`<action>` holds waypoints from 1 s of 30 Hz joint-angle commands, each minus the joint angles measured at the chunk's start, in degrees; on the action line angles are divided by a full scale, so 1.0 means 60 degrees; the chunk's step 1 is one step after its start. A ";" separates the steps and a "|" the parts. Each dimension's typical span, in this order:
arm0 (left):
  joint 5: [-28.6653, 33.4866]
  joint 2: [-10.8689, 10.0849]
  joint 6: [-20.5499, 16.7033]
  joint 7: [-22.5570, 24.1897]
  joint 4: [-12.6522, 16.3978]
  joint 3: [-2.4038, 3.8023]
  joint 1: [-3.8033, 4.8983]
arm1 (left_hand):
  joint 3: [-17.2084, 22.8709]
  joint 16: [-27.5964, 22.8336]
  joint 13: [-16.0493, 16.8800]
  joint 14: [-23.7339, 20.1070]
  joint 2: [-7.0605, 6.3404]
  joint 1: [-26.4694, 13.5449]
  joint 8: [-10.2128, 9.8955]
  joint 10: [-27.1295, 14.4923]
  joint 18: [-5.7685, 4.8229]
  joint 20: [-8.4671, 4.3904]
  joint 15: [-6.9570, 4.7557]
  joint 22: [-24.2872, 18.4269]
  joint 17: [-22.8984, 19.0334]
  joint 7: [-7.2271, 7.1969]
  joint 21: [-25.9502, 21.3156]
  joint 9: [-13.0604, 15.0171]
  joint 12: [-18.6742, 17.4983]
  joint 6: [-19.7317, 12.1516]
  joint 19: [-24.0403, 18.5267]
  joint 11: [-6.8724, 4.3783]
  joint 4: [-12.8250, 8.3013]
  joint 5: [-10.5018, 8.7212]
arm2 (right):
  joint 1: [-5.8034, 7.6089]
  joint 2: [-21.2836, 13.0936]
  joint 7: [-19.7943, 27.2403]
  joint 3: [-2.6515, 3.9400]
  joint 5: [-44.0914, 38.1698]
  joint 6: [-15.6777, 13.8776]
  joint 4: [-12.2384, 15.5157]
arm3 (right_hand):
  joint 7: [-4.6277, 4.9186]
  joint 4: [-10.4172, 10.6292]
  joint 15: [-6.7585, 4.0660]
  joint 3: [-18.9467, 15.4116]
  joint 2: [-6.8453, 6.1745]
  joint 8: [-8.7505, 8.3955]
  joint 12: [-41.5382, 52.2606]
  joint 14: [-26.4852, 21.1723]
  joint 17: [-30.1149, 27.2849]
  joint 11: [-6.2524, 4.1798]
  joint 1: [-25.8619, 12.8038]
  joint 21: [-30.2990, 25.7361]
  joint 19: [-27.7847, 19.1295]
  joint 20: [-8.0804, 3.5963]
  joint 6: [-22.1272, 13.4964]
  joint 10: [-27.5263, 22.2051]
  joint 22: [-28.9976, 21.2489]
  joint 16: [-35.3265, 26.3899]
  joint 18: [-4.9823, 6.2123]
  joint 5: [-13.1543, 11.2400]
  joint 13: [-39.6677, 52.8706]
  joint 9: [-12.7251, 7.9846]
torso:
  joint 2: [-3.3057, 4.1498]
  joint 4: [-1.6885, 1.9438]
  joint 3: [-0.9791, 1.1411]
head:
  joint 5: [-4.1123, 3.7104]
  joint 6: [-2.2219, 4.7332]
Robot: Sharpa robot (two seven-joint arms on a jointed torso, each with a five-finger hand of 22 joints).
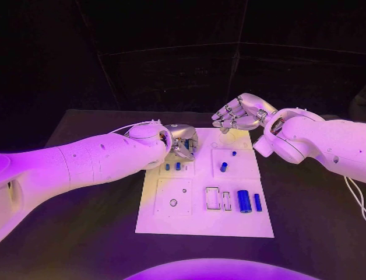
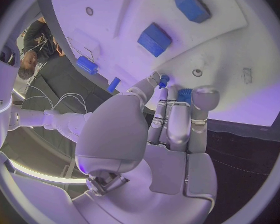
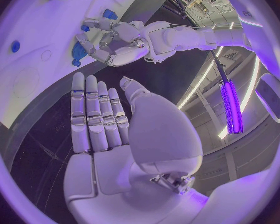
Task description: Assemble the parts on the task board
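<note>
The board (image 1: 201,224) lies in the middle of the table (image 1: 317,221). The left hand (image 1: 181,142) is held over its far left part, and a small blue part (image 2: 164,79) is pinched at its fingertips (image 2: 154,77). Two short blue parts (image 1: 172,167) stand in the board just below that hand. A blue cylinder (image 1: 243,201) and a thin blue bar (image 1: 258,202) lie well nearer, toward the board's right. The right hand (image 1: 238,115) is held beyond the far edge, released, fingers straight together, grasping nothing.
</note>
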 commanded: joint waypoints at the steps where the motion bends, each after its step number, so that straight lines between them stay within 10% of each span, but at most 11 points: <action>1: -0.0141 0.0015 0.0420 -0.0200 -0.0020 0.0005 0.0005 | 0.0094 0.0075 -0.0037 0.0073 0.0078 0.0073 -0.0061 0.0127 -0.0183 -0.0007 0.0024 0.0070 0.0024 -0.0007 0.0081 -0.0005 -0.0084 0.0095 0.0098 -0.0011 -0.0003 -0.0003 | 0.0018 0.0013 0.0028 0.0006 -0.0002 -0.0069 0.0010 | -0.0021 -0.0029 0.0020 0.0058 0.0027 0.0021 0.0047 -0.0030 -0.0011 -0.0023 0.0055 -0.0031 0.0085 0.0005 -0.0070 -0.0067 -0.0016 0.0026 0.0036 0.0048 -0.0002 0.0013 | -0.0003 0.0010 0.0001 | -0.0001 0.0001; 30: -0.0141 0.0002 0.0097 -0.0175 -0.0004 0.0007 -0.0051 | 0.1477 0.0419 -0.0301 0.0227 0.0320 0.0296 -0.0579 0.1717 -0.0333 -0.0210 -0.0219 0.1098 0.0192 -0.0216 0.0959 0.0052 -0.0772 0.1123 0.0362 -0.0303 -0.0360 -0.0004 | 0.0018 0.0064 0.0064 0.0006 -0.0002 -0.0067 -0.0029 | -0.0021 -0.0033 0.0018 0.0072 0.0036 0.0023 0.0049 -0.0029 -0.0014 -0.0024 0.0068 -0.0038 0.0094 0.0001 -0.0067 -0.0067 -0.0021 0.0030 0.0036 0.0088 -0.0002 0.0014 | -0.0010 0.0006 0.0006 | -0.0015 -0.0004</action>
